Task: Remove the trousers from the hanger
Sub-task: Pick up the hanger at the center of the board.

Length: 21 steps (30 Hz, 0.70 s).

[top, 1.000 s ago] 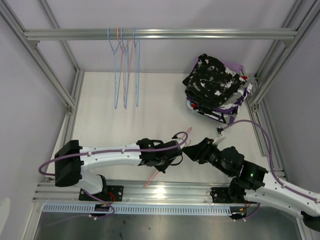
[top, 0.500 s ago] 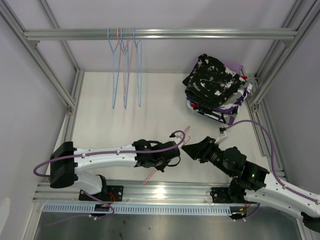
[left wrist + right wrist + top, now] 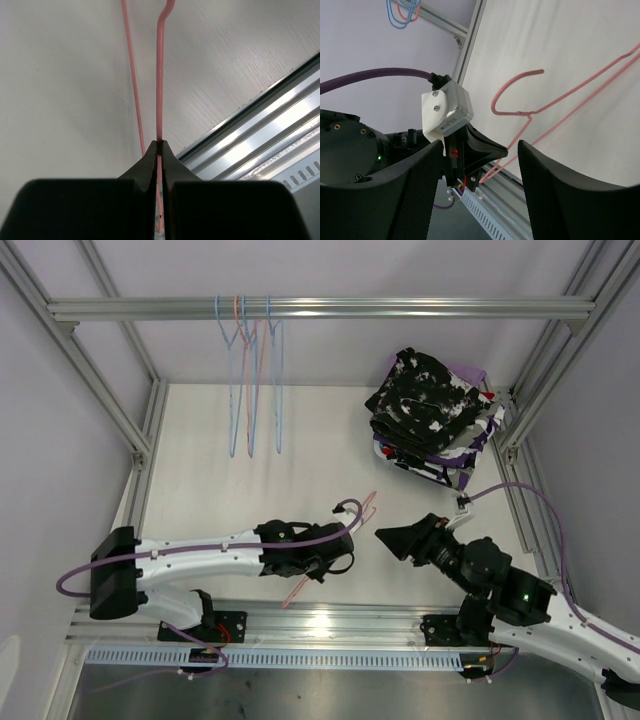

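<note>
1. Plainly, the left tool [image 3: 159, 146] is pinched shut on one bare pink hanger [image 3: 159, 75], low over the tabletop [image 3: 200, 470].
2. The right tool [image 3: 392, 537] stands wide and empty, just beside the hanger's hook.
3. The hanger's long axis runs diagonally, with the hook end far-right, toward the right tool.
4. The trousers [image 3: 425, 400] lie in one folded stack at the far right corner, well apart from both tools and nearer the right arm.
5. A black-and-white blotched pair is on top with a print beneath, and lilac and red edges peek out; the full count cannot be told.
6. About four bare hangers [image 3: 250, 390] hang on the rail [image 3: 400, 308].
7. No hanger in view carries trousers, so the task looks essentially done.
</note>
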Tool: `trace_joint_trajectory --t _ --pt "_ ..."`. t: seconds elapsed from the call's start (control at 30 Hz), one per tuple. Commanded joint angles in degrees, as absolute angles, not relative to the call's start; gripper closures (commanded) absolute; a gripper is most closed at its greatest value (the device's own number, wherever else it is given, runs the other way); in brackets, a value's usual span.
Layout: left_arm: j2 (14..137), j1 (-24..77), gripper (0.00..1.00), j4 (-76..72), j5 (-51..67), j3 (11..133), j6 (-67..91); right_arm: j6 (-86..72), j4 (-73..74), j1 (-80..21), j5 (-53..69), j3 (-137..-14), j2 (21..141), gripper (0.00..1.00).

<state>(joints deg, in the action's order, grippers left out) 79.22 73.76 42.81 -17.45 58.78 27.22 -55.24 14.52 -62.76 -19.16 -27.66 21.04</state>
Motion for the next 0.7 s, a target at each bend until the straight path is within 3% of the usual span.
trace_joint_trajectory --t 0.0,0.27,0.67 --pt "76.4 74.1 1.00 43.9 -21.9 60.0 28.8 -51.7 19.9 -62.7 -23.5 -33.6 18.2 0.34" --pt "72.6 74.0 1.00 46.4 -26.2 62.7 29.1 -48.2 28.0 -62.7 -26.6 -39.5 15.5 0.32" --pt "67.4 71.7 1.00 48.3 -30.0 71.9 27.2 -48.7 32.6 -62.7 -28.9 -39.1 11.3 0.31"
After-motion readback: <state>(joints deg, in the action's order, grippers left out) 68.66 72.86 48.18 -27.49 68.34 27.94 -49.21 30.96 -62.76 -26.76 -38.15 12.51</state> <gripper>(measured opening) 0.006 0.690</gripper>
